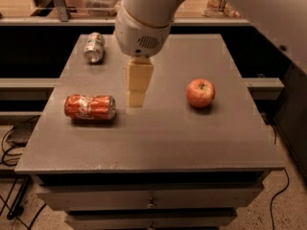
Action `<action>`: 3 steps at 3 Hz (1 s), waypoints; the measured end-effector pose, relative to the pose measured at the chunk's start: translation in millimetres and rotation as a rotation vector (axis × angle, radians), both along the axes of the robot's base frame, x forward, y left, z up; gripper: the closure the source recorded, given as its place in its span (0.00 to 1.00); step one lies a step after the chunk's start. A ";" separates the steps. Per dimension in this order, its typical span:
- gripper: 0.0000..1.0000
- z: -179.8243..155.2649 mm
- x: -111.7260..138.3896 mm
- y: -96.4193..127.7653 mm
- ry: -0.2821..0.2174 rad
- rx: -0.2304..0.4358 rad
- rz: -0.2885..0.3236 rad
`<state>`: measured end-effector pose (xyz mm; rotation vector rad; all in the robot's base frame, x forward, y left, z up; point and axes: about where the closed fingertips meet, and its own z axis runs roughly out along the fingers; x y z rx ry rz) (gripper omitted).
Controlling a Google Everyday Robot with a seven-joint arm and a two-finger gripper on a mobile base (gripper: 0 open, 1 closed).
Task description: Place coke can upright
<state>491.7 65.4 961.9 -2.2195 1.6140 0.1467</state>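
Note:
The red coke can lies on its side on the grey table, at the left, its silver end facing right. My gripper hangs from the white arm over the middle of the table, just right of the can and apart from it. Its pale fingers point down and are wide open, with nothing between them.
A silver-white can lies at the table's back left. A red apple sits at the right. Drawers run below the table's front edge. A shelf with clutter stands behind, and cables lie on the floor at the left.

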 end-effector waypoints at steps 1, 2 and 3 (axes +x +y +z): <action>0.00 -12.1 10.1 36.9 -0.009 0.001 0.029; 0.00 -26.8 21.3 65.3 -0.011 -0.014 0.037; 0.00 -41.5 29.7 85.2 0.004 -0.015 0.040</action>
